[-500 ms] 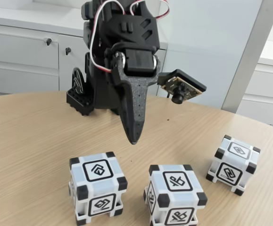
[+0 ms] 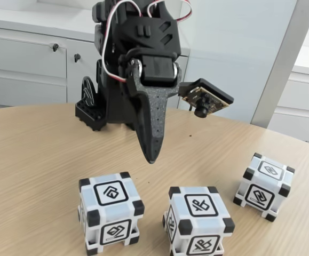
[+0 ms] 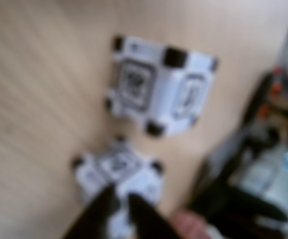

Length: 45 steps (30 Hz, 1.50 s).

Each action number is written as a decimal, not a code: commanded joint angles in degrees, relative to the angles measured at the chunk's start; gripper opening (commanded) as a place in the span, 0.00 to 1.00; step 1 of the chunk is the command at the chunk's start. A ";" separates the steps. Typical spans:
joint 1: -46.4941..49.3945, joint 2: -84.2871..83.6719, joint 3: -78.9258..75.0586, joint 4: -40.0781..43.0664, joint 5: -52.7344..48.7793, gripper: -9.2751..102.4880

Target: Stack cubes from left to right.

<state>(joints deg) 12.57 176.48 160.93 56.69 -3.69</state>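
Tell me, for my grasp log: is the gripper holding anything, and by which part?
Nothing is held: the gripper hangs above the table, apart from all three cubes.

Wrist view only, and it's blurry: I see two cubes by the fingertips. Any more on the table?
Observer: Yes, a third cube sits far right in the fixed view, apart from the others.
Operator: Anything stacked yet?
Observer: No; the left cube and middle cube also stand singly on the table.
Operator: Gripper height?
Observer: The gripper hangs clear of the table, its tip showing above the gap between those two, touching nothing.
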 commanded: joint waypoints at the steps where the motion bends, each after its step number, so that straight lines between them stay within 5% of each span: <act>1: 0.26 0.26 -0.35 -1.05 -0.09 0.08; 23: 0.35 0.26 -2.11 -0.97 0.44 0.08; 30: 0.35 -1.49 -15.73 -0.97 3.87 0.09; 38: -0.70 -16.08 -32.61 -0.97 4.57 0.22; 45: -0.97 -36.21 -37.97 -0.97 -5.71 0.34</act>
<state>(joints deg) 12.22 146.69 126.74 56.69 -5.89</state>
